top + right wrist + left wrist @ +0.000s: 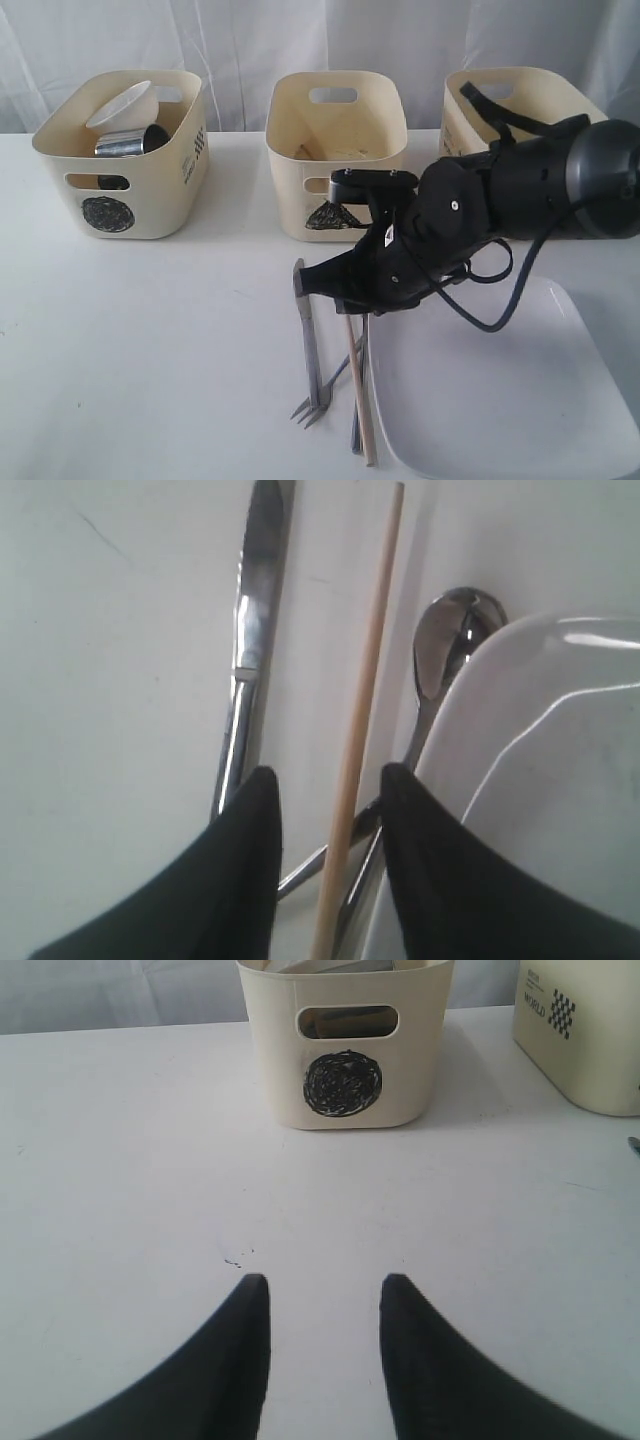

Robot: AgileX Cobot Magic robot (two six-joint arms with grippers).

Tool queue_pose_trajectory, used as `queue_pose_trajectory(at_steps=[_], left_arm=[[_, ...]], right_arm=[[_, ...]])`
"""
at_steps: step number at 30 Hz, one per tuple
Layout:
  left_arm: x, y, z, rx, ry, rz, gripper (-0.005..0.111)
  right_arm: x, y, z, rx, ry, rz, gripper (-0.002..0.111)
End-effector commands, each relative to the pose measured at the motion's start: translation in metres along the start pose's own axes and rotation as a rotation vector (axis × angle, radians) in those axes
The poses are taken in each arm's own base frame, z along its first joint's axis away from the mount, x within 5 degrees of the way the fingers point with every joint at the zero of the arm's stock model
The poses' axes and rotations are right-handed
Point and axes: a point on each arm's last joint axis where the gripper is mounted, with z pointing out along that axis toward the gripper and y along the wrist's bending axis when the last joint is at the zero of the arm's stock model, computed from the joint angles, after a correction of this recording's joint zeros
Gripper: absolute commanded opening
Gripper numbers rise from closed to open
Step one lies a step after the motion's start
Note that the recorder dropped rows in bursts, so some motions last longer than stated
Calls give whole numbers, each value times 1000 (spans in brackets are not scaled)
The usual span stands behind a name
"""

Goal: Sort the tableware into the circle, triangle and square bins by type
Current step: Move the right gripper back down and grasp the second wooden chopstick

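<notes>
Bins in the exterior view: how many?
3. Circle bin at left, with a white bowl and steel mug inside; triangle bin in the middle; third bin at right, partly behind the right arm, its mark hidden.

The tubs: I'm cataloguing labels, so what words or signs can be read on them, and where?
"WORLD", by a checkered patch: side of the middle tub; smaller line above unreadable.
Black scribbled circle: front of the left tub.
Black scribbled triangle: front of the middle tub, partly hidden.
Side print on the left tub: blurred.
</notes>
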Motion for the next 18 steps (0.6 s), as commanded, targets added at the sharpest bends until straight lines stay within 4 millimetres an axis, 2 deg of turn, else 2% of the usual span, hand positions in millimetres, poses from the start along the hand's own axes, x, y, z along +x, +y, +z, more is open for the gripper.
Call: queue_pose_trajectory(at_steps=[1, 4, 18], left_arm=[[1, 0, 0, 5, 2, -11, 42], [1, 0, 0, 5, 2, -11, 42], [1, 0, 0, 5, 2, -11, 42]], right_arm=[[6, -2, 17, 14, 38, 6, 32], [8, -3, 23, 19, 46, 7, 32], [1, 0, 22, 4, 8, 14, 32]])
